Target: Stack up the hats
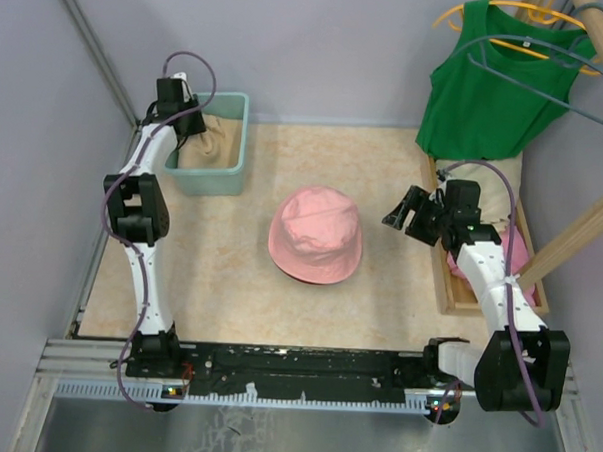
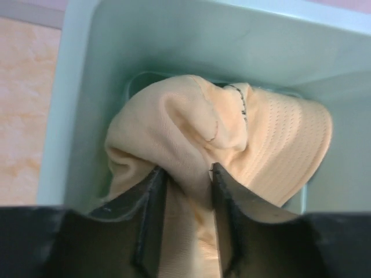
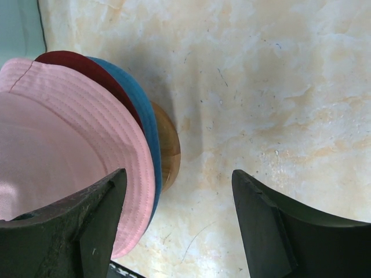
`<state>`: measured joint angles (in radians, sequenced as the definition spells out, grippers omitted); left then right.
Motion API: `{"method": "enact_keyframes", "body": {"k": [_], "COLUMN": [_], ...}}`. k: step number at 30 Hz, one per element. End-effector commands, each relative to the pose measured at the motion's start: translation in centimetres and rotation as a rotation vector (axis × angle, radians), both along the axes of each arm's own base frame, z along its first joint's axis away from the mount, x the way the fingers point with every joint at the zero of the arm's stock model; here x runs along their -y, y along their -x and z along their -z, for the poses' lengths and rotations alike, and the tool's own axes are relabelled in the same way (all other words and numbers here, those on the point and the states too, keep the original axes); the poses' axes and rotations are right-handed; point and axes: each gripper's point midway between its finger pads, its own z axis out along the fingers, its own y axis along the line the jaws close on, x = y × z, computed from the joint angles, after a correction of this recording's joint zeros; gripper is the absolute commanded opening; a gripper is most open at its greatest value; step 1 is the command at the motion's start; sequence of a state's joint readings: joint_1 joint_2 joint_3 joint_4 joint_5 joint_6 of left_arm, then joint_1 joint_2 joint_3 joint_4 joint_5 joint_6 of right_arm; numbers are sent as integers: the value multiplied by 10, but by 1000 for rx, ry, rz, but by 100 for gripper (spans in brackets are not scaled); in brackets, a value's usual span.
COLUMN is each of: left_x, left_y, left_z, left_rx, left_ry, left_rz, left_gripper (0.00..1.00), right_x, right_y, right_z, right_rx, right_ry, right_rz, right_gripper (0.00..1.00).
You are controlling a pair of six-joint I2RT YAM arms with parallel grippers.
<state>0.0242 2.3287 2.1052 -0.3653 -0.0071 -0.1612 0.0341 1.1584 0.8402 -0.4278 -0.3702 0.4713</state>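
Observation:
A pink hat (image 1: pixel 316 232) tops a pile in the middle of the table. The right wrist view shows the pink hat (image 3: pixel 58 133) lying over a dark red hat (image 3: pixel 87 66) and a blue hat (image 3: pixel 139 110), all on a round wooden stand (image 3: pixel 168 145). A beige hat (image 2: pixel 191 121) lies crumpled in the teal basket (image 2: pixel 174 35). My left gripper (image 2: pixel 187 171) reaches into the basket (image 1: pixel 208 187) and pinches a fold of the beige hat (image 1: pixel 213 147) between its fingers. To the right of the pile my right gripper (image 1: pixel 400 212) hovers open over bare table, its jaws (image 3: pixel 178 174) holding nothing.
A green tank top (image 1: pixel 488 89) hangs on a hanger at the back right. Below it a wooden tray (image 1: pixel 444 282) holds beige cloth and a pink item (image 1: pixel 518 250). A slanted wooden pole (image 1: pixel 581 233) crosses the right edge. Grey walls close in the table.

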Motion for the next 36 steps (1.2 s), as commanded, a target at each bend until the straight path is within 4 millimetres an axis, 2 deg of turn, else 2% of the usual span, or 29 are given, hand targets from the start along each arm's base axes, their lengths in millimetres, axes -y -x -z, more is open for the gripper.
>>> {"method": "enact_keyframes", "body": {"k": [1,5,8,10,12,16,19,21,24,27,32,36], "left_x": [4,13,23,30,38,56,72,86,110,131,169,197], "left_y": [-8,-8,-6,-2,4,26,50,70,104,136,182,208], "left_z": [-5,-13,-38,-67,-105,-179,-223,-246,-291,-323,-365,-382], "left_rx": [23,36,77,124,185,298,342,352,410,432,476,473], "left_ry": [15,46,90,117,143,221,319,406,505,590,714,802], "left_rz": [22,63,100,128,162,227,273,312,382,434,540,617], "left_gripper": [28,0,0,0,0,0,0,0,0,0,0,0], "right_x": [4,3,2,2,1,-1,-5,-13,-26,-45,-87,-113], "right_y": [-11,-11,-12,-12,-13,-16,-20,-21,-25,-22,-4,14], "right_z": [-29,-31,-33,-35,-39,-57,-82,-104,-142,-178,-239,-279], "right_rx": [94,98,104,110,117,160,220,271,370,442,529,603], "right_ry": [10,4,0,-4,-6,-16,-40,-82,-165,-294,-599,-776], "right_rz": [5,5,3,2,-1,-9,-22,-49,-99,-161,-271,-350], "right_gripper": [73,73,73,73,73,73,73,73,73,72,73,73]}}
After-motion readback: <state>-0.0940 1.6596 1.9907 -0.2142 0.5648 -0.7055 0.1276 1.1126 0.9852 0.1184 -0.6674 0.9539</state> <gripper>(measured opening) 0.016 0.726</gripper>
